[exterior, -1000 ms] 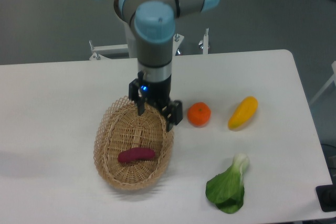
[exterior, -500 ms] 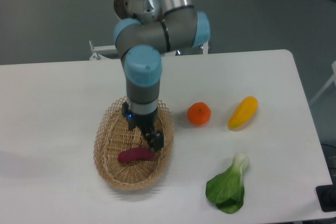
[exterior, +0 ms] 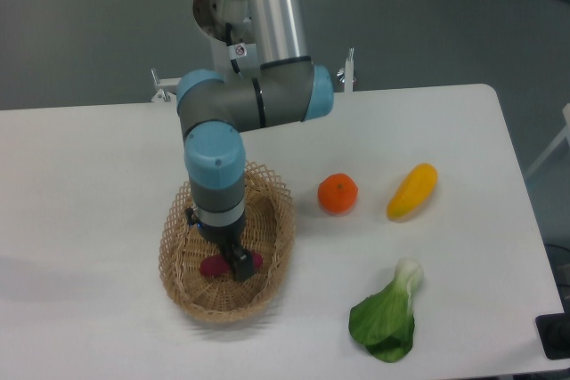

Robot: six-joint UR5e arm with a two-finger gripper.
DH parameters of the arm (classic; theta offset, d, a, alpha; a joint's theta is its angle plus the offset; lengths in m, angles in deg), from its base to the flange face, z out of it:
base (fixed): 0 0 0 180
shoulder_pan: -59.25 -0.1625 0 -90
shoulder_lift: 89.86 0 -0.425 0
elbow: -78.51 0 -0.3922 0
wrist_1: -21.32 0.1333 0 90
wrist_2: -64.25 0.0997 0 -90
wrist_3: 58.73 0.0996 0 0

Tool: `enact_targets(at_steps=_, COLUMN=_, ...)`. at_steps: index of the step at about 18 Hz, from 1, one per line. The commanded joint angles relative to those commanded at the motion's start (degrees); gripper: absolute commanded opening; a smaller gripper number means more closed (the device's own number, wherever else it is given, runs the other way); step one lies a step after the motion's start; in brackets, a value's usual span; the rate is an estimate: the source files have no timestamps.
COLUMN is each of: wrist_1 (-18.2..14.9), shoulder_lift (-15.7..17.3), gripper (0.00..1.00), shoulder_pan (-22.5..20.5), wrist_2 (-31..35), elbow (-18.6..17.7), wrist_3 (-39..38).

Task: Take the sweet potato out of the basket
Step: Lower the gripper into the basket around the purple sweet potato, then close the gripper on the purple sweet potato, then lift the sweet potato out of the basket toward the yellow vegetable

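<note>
Camera view: gripper [exterior: 230, 260] straddles the sweet potato [exterior: 212, 265] in the basket [exterior: 272, 255]; grip indiscernible.

I count one basket [exterior: 267, 211], one sweet potato [exterior: 214, 265] lying inside it, one orange fruit [exterior: 337, 193], one yellow vegetable [exterior: 412, 190], one leafy green [exterior: 387, 316], and my one claw [exterior: 230, 259] over the basket

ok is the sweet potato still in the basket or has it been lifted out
In the basket. The sweet potato lies on the floor of the wicker basket, partly hidden by the gripper lowered over it.
</note>
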Motion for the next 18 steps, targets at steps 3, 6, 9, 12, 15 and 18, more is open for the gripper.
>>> enact_targets(at_steps=3, wrist_1=0.35, shoulder_lift=-0.79, gripper=0.94, shoulder_pan=0.09, wrist_2=0.79, elbow=0.09, wrist_3=-0.09)
enact_targets(at_steps=6, wrist_1=0.35, shoulder_lift=-0.88, gripper=0.73, shoulder_pan=0.35, wrist_2=1.23, elbow=0.17, wrist_3=-0.09)
enact_targets(at_steps=9, wrist_1=0.35, shoulder_lift=-0.79, gripper=0.48, shoulder_pan=0.35, wrist_2=1.23, elbow=0.17, wrist_3=-0.18)
enact_targets(at_steps=12, wrist_1=0.35, shoulder_lift=-0.18, gripper=0.43, shoulder_pan=0.44, wrist_2=1.23, elbow=0.35, wrist_3=-0.09)
enact_targets(at_steps=15, wrist_1=0.35, shoulder_lift=0.35, gripper=0.40, shoulder_pan=0.35, wrist_2=1.23, elbow=0.44, wrist_3=0.09)
enact_targets(at_steps=18, wrist_1=-0.08, shoulder_lift=1.84, gripper=0.40, shoulder_pan=0.27, wrist_2=1.15, elbow=0.61, wrist_3=0.26)
